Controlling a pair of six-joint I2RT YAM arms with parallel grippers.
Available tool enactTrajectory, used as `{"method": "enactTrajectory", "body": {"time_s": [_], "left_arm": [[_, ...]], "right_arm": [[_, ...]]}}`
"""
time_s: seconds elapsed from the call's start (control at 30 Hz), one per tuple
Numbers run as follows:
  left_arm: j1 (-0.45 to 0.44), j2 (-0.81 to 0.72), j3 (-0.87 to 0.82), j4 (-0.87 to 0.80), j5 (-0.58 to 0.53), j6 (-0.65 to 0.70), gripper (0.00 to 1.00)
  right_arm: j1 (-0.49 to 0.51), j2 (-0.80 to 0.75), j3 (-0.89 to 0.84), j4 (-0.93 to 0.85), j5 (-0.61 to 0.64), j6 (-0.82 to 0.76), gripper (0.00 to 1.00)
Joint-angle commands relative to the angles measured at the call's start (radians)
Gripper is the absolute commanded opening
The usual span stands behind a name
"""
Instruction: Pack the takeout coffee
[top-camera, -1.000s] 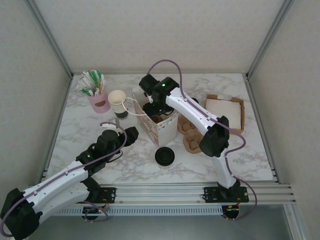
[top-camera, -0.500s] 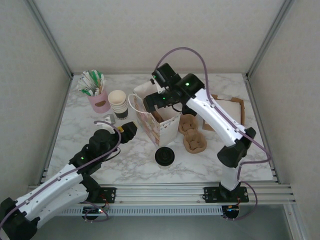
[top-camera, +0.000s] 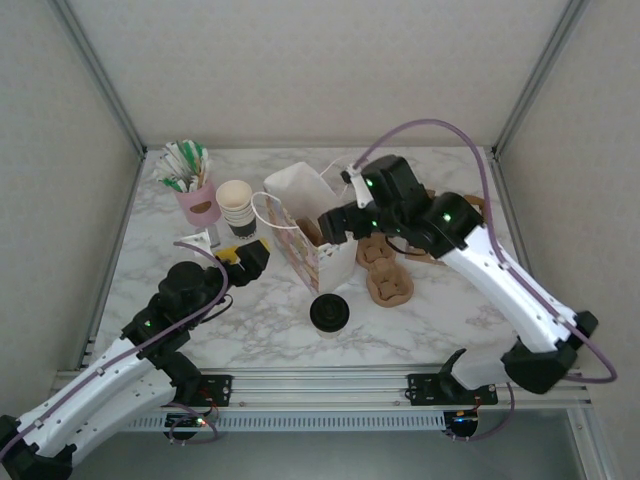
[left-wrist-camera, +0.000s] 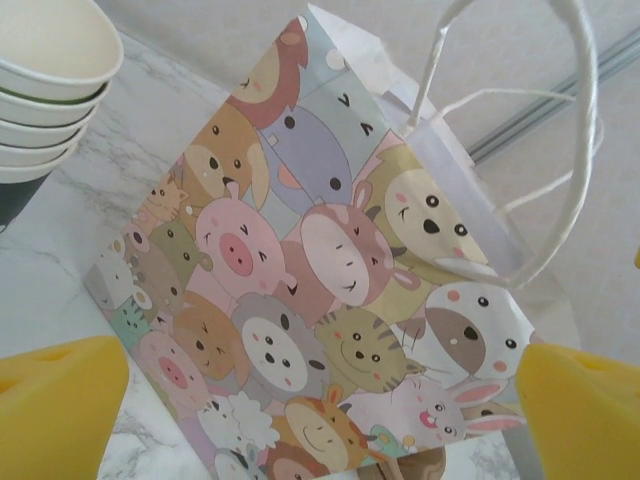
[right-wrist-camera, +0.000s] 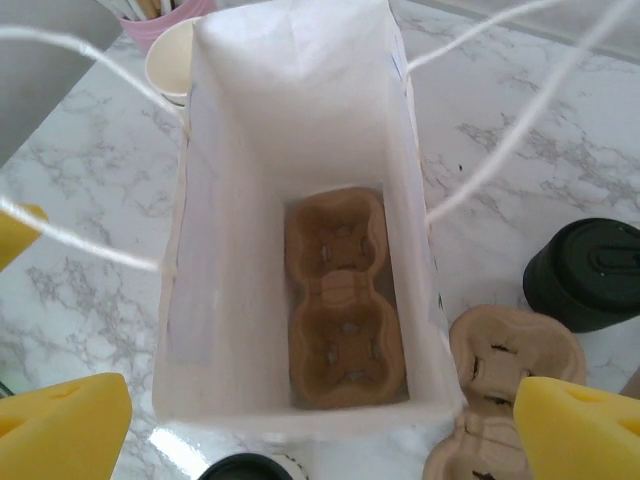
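The takeout coffee (top-camera: 329, 313) is a black disc standing on the marble just in front of the paper bag (top-camera: 305, 228), apart from both grippers. The bag has cartoon animals on its side (left-wrist-camera: 320, 290) and stands open, with a brown cup carrier (right-wrist-camera: 345, 305) lying flat on its white floor. My right gripper (top-camera: 336, 224) hangs open above the bag's mouth, its yellow pads (right-wrist-camera: 585, 430) wide apart, holding nothing (right-wrist-camera: 320, 440). My left gripper (top-camera: 246, 256) is open on the bag's left, facing the printed side (left-wrist-camera: 320, 425) without touching it.
More brown cup carriers (top-camera: 385, 270) lie to the right of the bag. A stack of paper cups (top-camera: 237, 205) and a pink holder of stirrers (top-camera: 196, 198) stand to its left. A black lidded cylinder (right-wrist-camera: 588, 275) sits beyond the carriers. The bag's white string handles (left-wrist-camera: 560, 150) stick up.
The right gripper has risen out of the bag and its arm has swung right. The left gripper has risen. Both jaws have opened wider.
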Motion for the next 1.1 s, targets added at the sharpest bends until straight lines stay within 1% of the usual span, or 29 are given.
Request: {"method": "enactTrajectory", "body": {"time_s": [0.0, 0.13, 0.23, 0.3, 0.37, 0.47, 0.57, 0.67, 0.8, 0.87, 0.97, 1.07], "left_arm": [[-0.006, -0.015, 0.010, -0.048, 0.040, 0.020, 1.00], [-0.007, 0.045, -0.010, -0.050, 0.043, 0.015, 1.00], [-0.004, 0.137, 0.009, -0.046, 0.028, 0.010, 1.00], [-0.002, 0.204, 0.031, -0.031, 0.039, 0.008, 0.99], [0.001, 0.270, 0.055, -0.029, 0.040, 0.001, 0.97], [0.007, 0.343, 0.057, 0.019, 0.062, 0.001, 0.95], [0.021, 0.404, 0.052, 0.061, 0.065, -0.005, 0.90], [0.044, 0.455, 0.042, 0.110, 0.075, -0.012, 0.85], [0.075, 0.522, 0.047, 0.171, 0.095, -0.008, 0.78], [0.087, 0.555, 0.060, 0.182, 0.097, 0.003, 0.77], [0.105, 0.596, 0.085, 0.199, 0.102, 0.018, 0.75], [0.119, 0.622, 0.101, 0.220, 0.088, 0.033, 0.74]], "right_arm": [[0.006, -0.113, -0.127, 0.083, -0.008, 0.010, 0.99], [0.003, -0.228, -0.307, 0.136, -0.043, 0.023, 0.99], [0.004, -0.267, -0.417, 0.170, -0.063, 0.036, 0.99], [0.003, -0.285, -0.471, 0.188, -0.060, 0.049, 0.99], [0.004, -0.308, -0.527, 0.219, -0.040, 0.068, 0.99], [-0.006, -0.346, -0.627, 0.292, -0.033, 0.078, 0.99], [-0.021, -0.348, -0.694, 0.359, -0.068, 0.075, 0.98], [-0.023, -0.301, -0.724, 0.405, -0.084, 0.071, 0.92], [-0.025, -0.205, -0.731, 0.455, -0.091, 0.094, 0.79], [-0.025, -0.167, -0.734, 0.491, -0.103, 0.110, 0.74], [-0.025, -0.101, -0.712, 0.506, -0.080, 0.141, 0.67], [-0.025, -0.057, -0.709, 0.537, -0.071, 0.172, 0.63]]}}
